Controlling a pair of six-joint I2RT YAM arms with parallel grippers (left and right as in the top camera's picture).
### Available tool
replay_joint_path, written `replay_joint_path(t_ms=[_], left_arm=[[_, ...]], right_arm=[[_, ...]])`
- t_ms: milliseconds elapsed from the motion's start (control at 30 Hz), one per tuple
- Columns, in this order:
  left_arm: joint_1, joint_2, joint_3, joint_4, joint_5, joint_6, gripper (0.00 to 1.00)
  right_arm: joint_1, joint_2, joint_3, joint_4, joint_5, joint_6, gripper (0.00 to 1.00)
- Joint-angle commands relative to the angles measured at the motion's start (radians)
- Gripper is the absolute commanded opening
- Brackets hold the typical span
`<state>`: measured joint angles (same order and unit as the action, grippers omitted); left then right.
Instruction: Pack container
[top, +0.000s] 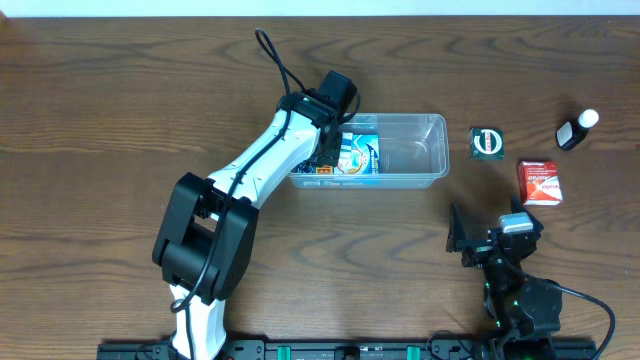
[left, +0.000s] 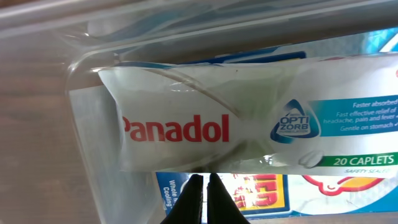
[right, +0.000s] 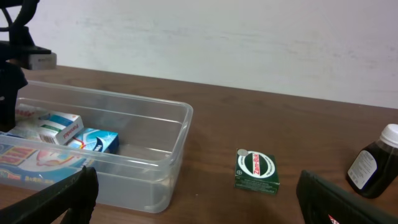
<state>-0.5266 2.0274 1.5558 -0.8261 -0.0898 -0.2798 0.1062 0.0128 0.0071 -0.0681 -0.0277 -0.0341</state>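
Note:
The container (top: 420, 150) is a clear plastic tub at the table's middle back. Several medicine boxes lie in its left half. My left gripper (top: 325, 152) is inside the tub's left end. In the left wrist view its fingers (left: 205, 190) are shut with nothing between them, just above a blue and yellow box (left: 267, 193) and next to a white Panadol box (left: 217, 124). My right gripper (top: 492, 238) is open and empty, well above the table in front of the tub's right end. The right wrist view shows the tub (right: 168, 155) ahead on the left, between the spread fingers (right: 199, 205).
A green Zam-Buk box (top: 487, 142) lies right of the tub and also shows in the right wrist view (right: 256, 171). A red box (top: 540, 182) and a dark bottle with a white cap (top: 577, 130) stand further right. The bottle shows in the right wrist view (right: 373, 165).

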Motion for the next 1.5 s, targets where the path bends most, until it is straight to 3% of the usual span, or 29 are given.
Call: replay_joint_path(t_ms=[0, 433, 667, 800, 833, 867, 900, 1033, 1233, 1467], left_arm=[[-0.001, 0.005, -0.013, 0.002, -0.031, 0.017, 0.06], [-0.001, -0.056, 0.008, 0.021, -0.031, 0.017, 0.06], [0.002, -0.230, 0.009, -0.011, -0.003, 0.017, 0.05], [0.033, -0.344, 0.009, -0.016, -0.073, 0.016, 0.07], [0.049, -0.370, 0.009, -0.020, -0.113, 0.016, 0.11], [0.074, -0.399, 0.009, -0.026, -0.165, 0.016, 0.28], [0.094, -0.415, 0.009, -0.030, -0.194, 0.016, 0.36], [0.220, -0.463, 0.009, -0.061, -0.289, 0.016, 0.98], [0.438, -0.465, 0.008, -0.109, -0.360, 0.016, 0.98], [0.575, -0.466, 0.008, -0.109, -0.360, 0.017, 0.98]], right_arm=[[-0.002, -0.004, -0.002, -0.003, -0.003, -0.005, 0.99], [-0.002, -0.004, -0.002, -0.003, -0.003, -0.005, 0.99], [-0.002, -0.004, -0.002, -0.003, -0.003, -0.005, 0.99], [-0.002, -0.004, -0.002, -0.003, -0.003, -0.005, 0.99], [-0.002, -0.004, -0.002, -0.003, -0.003, -0.005, 0.99], [-0.002, -0.004, -0.002, -0.003, -0.003, -0.005, 0.99], [-0.002, -0.004, -0.002, -0.003, -0.003, -0.005, 0.99], [-0.002, -0.004, -0.002, -0.003, -0.003, -0.005, 0.99], [-0.002, -0.004, -0.002, -0.003, -0.003, -0.005, 0.99], [-0.002, -0.004, -0.002, -0.003, -0.003, -0.005, 0.99]])
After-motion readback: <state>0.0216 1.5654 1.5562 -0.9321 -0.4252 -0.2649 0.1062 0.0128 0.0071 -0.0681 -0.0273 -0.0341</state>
